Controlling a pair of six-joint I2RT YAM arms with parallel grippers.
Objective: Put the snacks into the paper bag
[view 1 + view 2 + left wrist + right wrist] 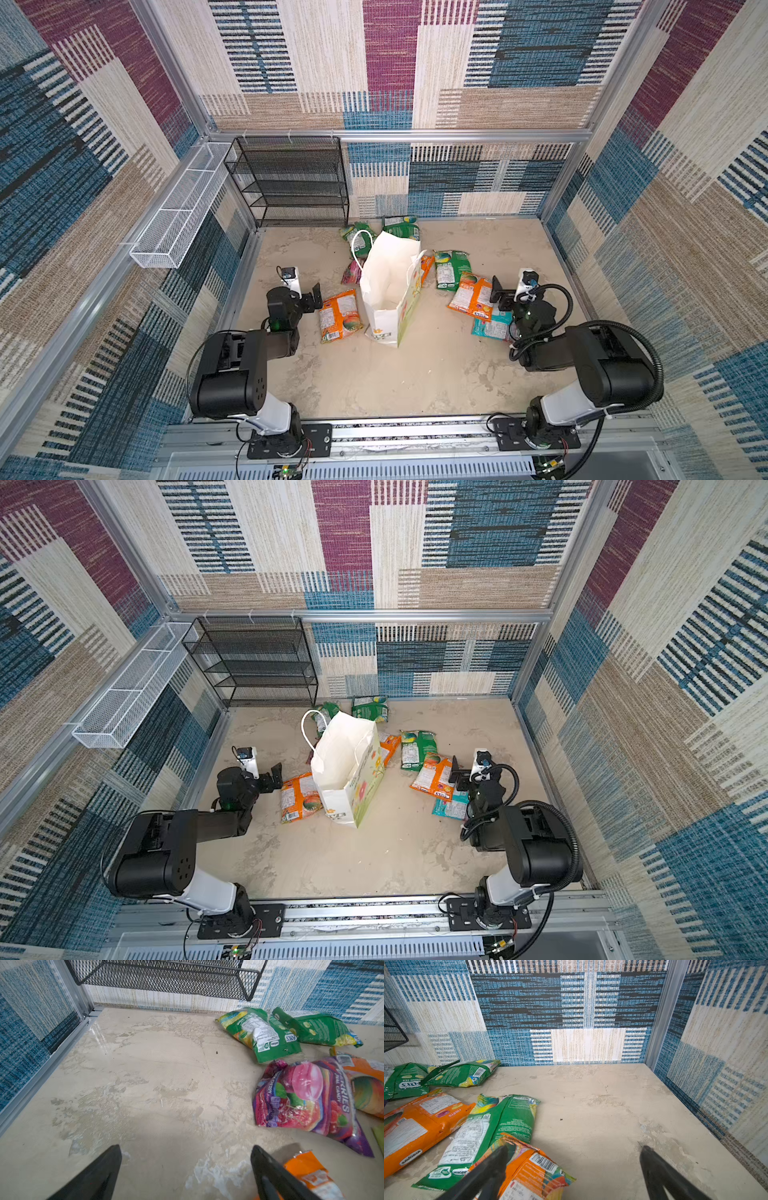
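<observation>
My left gripper (186, 1147) and right gripper (575, 1147) gape empty; in a top view the central paper bag (388, 282) half hides the pink packet (352, 273); left wrist view shows it whole.

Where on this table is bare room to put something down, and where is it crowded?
Bare table lies between the paper bag and the arm bases, in front of the black mesh rack at far left, and in the far right corner. Crowded: snacks hug the bag's left, back and right.
</observation>
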